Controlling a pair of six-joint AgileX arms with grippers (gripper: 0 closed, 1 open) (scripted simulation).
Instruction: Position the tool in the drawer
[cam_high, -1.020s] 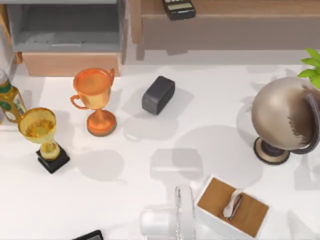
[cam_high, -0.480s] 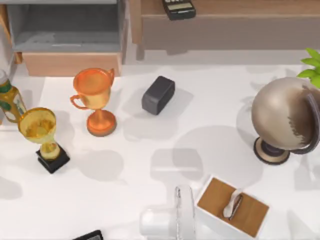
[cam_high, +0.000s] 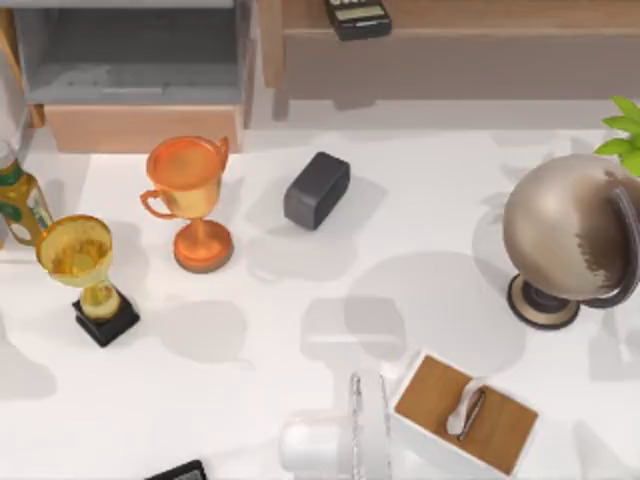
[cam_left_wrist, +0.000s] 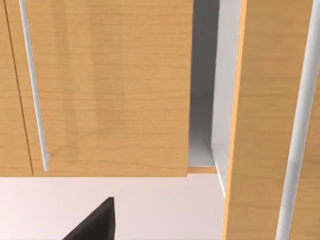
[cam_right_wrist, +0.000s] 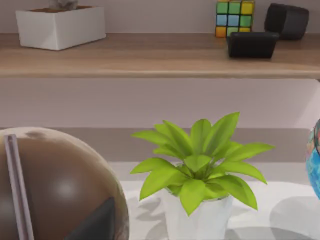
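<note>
nothing moved; stapler (cam_high: 176, 470) cut off at btm edge.

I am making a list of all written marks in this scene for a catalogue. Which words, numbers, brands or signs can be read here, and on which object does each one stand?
No text can be read.
Green-and-yellow label on the glass bottle at the table's left edge: too blurred to read.
Black keypad device on the long brown wooden shelf: display and keys too small to read.
Dark grey rounded block, orange trophy, brown globe: no marks visible.
</note>
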